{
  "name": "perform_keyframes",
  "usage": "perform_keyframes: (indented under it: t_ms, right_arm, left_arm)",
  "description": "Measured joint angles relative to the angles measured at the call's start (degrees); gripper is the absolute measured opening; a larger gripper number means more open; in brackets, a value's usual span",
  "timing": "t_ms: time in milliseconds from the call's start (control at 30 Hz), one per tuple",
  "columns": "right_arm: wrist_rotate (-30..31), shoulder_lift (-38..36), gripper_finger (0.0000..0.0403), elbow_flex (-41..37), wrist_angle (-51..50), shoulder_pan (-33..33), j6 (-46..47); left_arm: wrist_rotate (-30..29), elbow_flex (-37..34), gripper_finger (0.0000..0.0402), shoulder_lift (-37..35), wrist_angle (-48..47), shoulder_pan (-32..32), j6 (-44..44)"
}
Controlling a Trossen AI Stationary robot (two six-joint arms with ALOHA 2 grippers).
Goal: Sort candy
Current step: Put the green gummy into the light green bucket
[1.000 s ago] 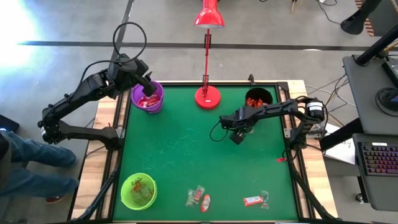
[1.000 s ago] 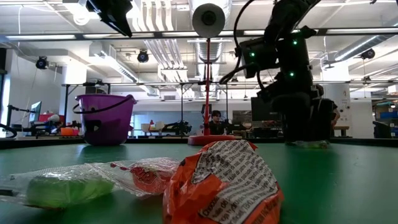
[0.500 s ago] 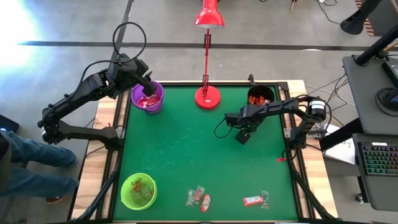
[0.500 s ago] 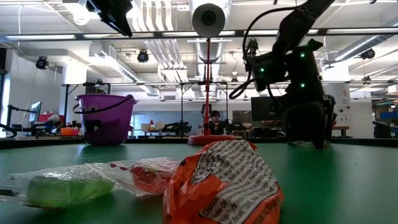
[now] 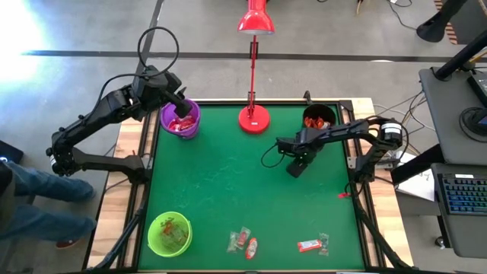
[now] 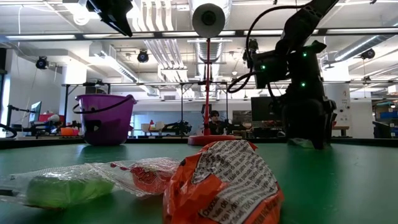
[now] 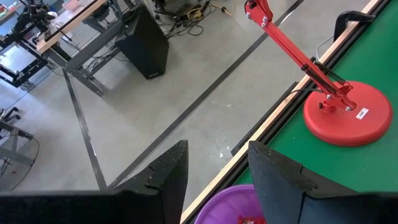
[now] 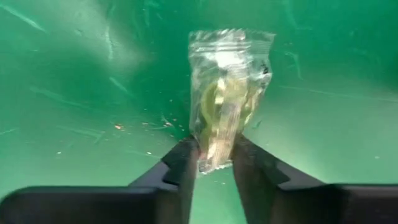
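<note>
Nearest the low camera, bottom centre of that frame: an orange wrapped sweet [image 6: 221,186] with a red-and-clear one [image 6: 140,174] and a green-filled clear packet [image 6: 59,186] to its left. From above, the unsorted candy [image 5: 243,242] lies along the bottom edge of the green table [image 5: 221,190], with a red bar [image 5: 308,245] lower right. Green cup [image 5: 169,233] at lower left holds a few pieces.

Mid-frame, right of centre: right gripper [image 5: 294,165] low over the mat. Wrist view shows its two fingers pinched on the lower end of a clear packet [image 8: 227,93] with yellowish contents; the packet stands up between them.

Risk: the grip sits only on the wrapper's tail. Slick film may slide out on the lift or swing, dropping the piece short of a cup. Judged cause: shallow bite, smooth plastic.

Risk: the dark cup [image 5: 317,118] sits close behind this arm, upper right. A wide swing could clip its rim.

Far, upper left: left gripper [image 5: 181,106] hangs over the purple cup [image 5: 180,119], fingers apart, nothing between them. It looks idle. Red lamp [image 5: 254,118] at top centre stands between the two far cups; a crossing arm could knock it.
</note>
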Motion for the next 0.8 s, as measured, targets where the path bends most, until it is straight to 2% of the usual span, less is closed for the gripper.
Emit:
perform_keyframes:
  t_ms: [200,367,667,800]
  right_arm:
    - [-1.76,0.06,0.0020,0.12,-0.39,-0.03,2.81]
    - [-1.91,-0.30,0.0010,3.22,-4.53,0.62,3.71]
    - [-1.98,-4.45,0.0008,14.55,-7.33,3.27,3.77]
    - [-1.51,-6.17,0.0008,20.84,-6.84,4.65,3.75]
  left_arm:
    - [0.02,0.00,0.0150,0.00,0.00,0.00,0.00]
    - [0.02,0.00,0.0150,0.00,0.00,0.00,-0.01]
    - [0.30,0.00,0.0150,0.02,-0.12,0.02,-0.18]
    - [6.99,0.00,0.0150,0.00,-0.51,0.02,0.67]
